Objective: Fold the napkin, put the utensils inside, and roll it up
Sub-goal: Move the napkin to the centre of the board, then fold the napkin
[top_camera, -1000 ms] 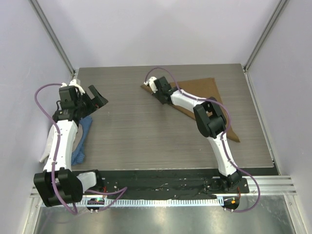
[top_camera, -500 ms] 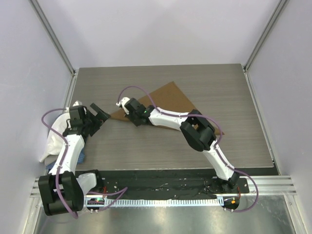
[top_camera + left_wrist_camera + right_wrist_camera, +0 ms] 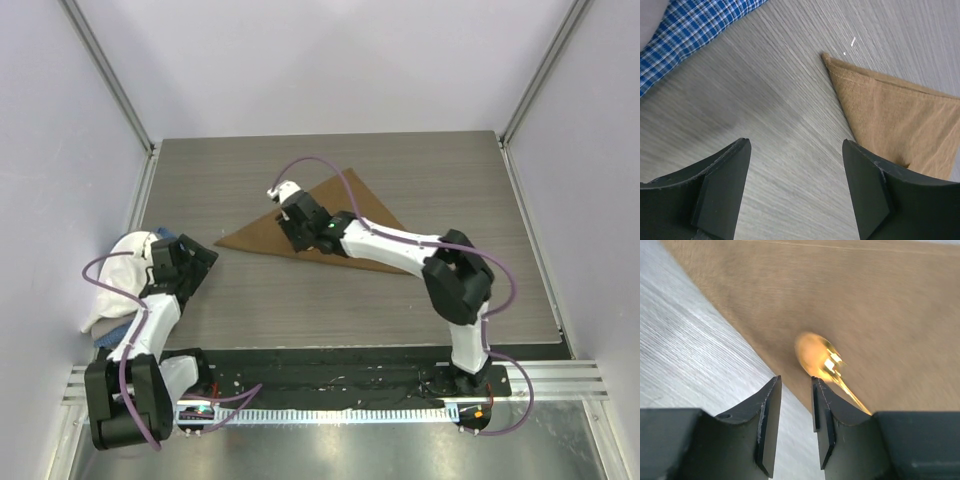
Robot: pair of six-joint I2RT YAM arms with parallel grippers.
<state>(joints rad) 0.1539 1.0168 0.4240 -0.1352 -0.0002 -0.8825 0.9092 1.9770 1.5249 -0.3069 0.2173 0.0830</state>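
Folded napkin (image 3: 375, 208) lies mid-frame on the tabletop (image 3: 300, 295). The gold spoon (image 3: 815, 357) rests on it, just past the right gripper (image 3: 796, 390), which is released, jaws slightly apart. The left gripper (image 3: 795, 150), lower left, is spread wide, empty, near blue cloth (image 3: 700, 30).
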